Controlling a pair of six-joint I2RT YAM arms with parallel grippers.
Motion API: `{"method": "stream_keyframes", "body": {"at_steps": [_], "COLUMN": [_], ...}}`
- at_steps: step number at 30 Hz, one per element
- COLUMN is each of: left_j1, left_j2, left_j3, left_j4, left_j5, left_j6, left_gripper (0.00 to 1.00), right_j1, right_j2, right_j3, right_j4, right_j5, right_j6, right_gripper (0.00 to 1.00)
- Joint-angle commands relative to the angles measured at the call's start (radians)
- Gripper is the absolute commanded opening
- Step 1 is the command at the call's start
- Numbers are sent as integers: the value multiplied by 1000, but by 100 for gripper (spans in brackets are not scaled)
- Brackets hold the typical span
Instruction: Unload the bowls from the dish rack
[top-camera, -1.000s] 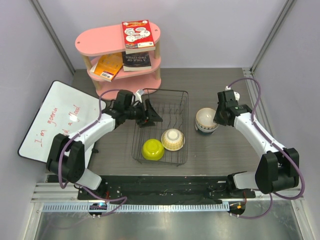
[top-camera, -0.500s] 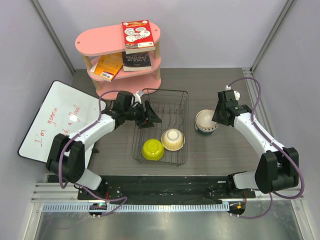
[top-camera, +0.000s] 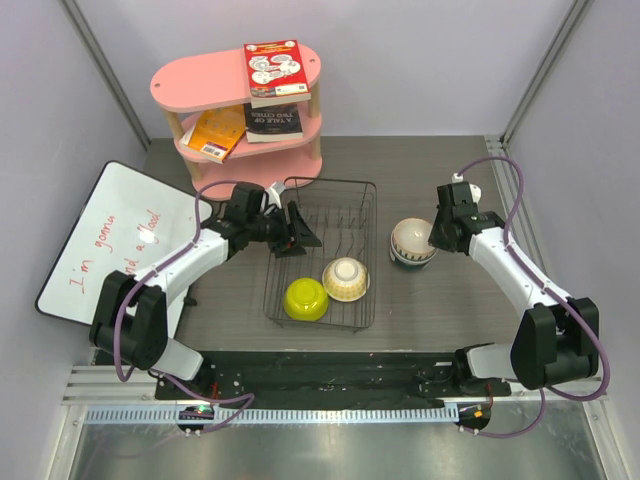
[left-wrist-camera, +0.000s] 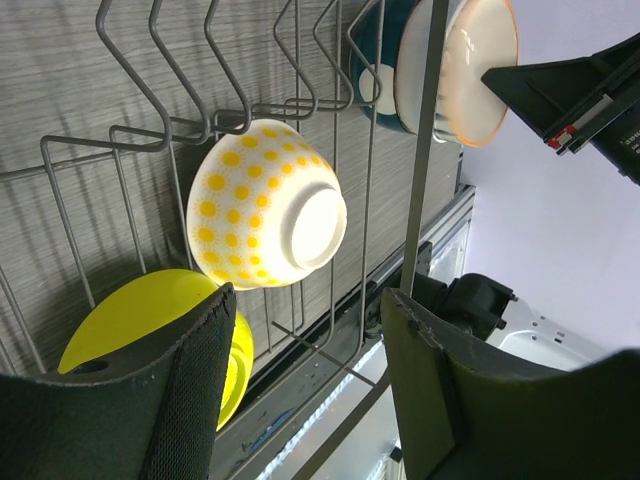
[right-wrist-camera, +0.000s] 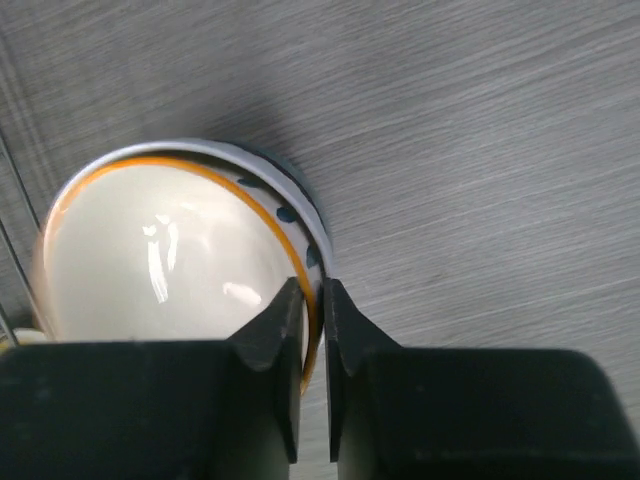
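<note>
The black wire dish rack (top-camera: 362, 205) stands mid-table. A yellow-green bowl (top-camera: 306, 299) and a cream yellow-dotted bowl (top-camera: 346, 279) lie in its near end; both also show in the left wrist view, the yellow-green bowl (left-wrist-camera: 150, 325) and the dotted bowl (left-wrist-camera: 262, 205). My left gripper (top-camera: 300, 228) is open and empty above the rack's far left part. My right gripper (top-camera: 432, 236) is shut on the rim of a white bowl with an orange rim line and blue marks (right-wrist-camera: 170, 250), right of the rack. A teal bowl (top-camera: 410, 261) sits under it.
A pink three-tier shelf (top-camera: 240, 110) with books stands behind the rack. A whiteboard (top-camera: 110, 235) lies at the left. The rack's upright tines (left-wrist-camera: 200, 60) are in front of my left fingers.
The right gripper has tipped the held bowl slightly and brought it back, staying in about the same spot. The left arm has hardly moved.
</note>
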Motion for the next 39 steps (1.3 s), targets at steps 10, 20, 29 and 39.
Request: {"method": "stream_keyframes", "body": {"at_steps": [10,20,29,39], "left_j1": [7,7,5,-186], "left_j2": [-28,-28,-37,-64], "left_j3": [31,22,22,145], "left_j4": [-10,-13,-26,-415], "left_j5": [1,-2,6,-338], "left_j6": [23,29,29,248], "left_gripper": [60,60,61,71], "right_j1": [-4,-3,-3,-3], "right_j2": [8,-2,-105,-248], "right_j3": [-1,10,97,127], "right_j4": [29,19,-95,-147], "right_j5": [-21,-31,-4,-143], "right_j6": [10,-7,-25,-21], "right_gripper": [17,44,50,66]}}
